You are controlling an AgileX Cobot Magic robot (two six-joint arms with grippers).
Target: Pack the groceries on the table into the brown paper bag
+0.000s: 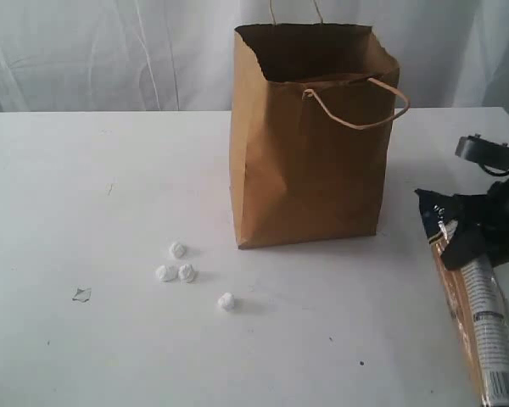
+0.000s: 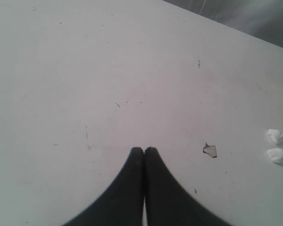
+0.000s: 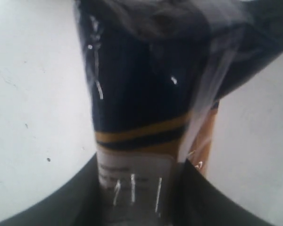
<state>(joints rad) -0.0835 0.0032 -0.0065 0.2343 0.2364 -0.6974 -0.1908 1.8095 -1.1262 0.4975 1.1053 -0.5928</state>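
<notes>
Where the bench (image 1: 85, 186) runs out at the near right, the packet (image 1: 485, 326) stretches lengthwise, its dark end clamped in the right tool (image 3: 139, 197) (a finger on each side). Over bare bench the left tool (image 2: 144, 151) hangs, tips pressed together. Farther back the bag (image 1: 305, 170) stands upright, mouth open, well apart from the packet.
</notes>
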